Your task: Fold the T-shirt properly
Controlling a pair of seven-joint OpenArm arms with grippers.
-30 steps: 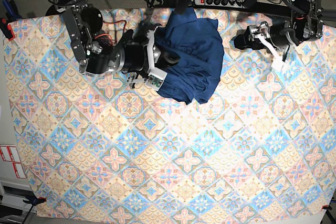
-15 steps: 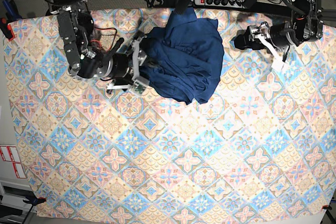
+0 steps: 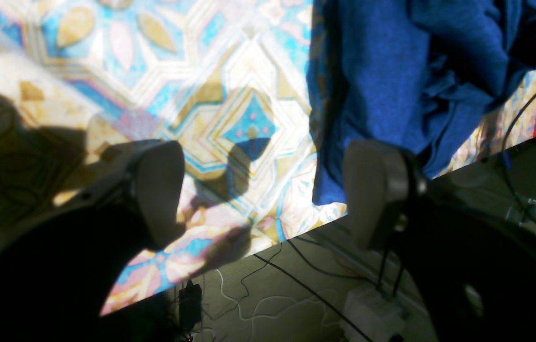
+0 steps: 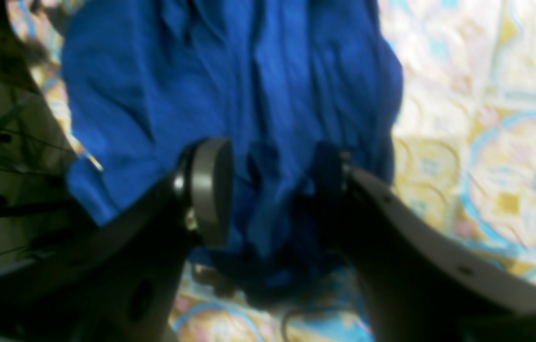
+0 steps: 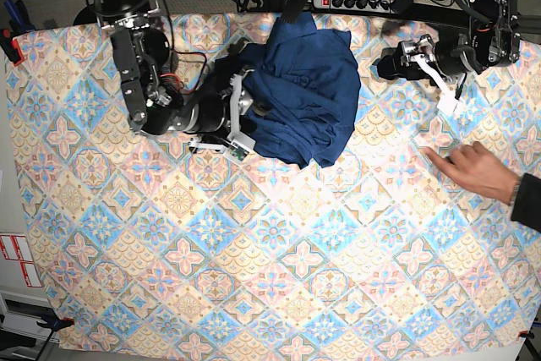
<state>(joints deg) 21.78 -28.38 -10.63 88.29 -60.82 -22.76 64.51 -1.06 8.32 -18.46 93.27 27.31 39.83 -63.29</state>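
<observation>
Looking down from the base view, we find the shirt [image 5: 303,95] heaped in a crumpled navy mound at the far middle of the cloth [image 5: 270,276], its top edge reaching the table's back rim beside the power strip [image 5: 355,2]. The right gripper [image 5: 237,114] sits at the heap's edge on the view's left. In its wrist view its jaws stand apart, with a bunch of blue fabric [image 4: 249,118] between the two fingers [image 4: 211,190]; that view is blurred, so we cannot tell whether the pads touch the fabric, and we see no pinch on it. The left gripper [image 5: 429,73] lies well apart from the shirt, near the far edge on the view's right. In its own view its jaws spread wide over bare cloth with nothing between them, one finger [image 3: 372,190] just in front of the shirt's hem [image 3: 391,95]. A person's hand [image 5: 473,171] comes in from the view's right edge, fingers resting on the cloth below the left gripper.
</observation>
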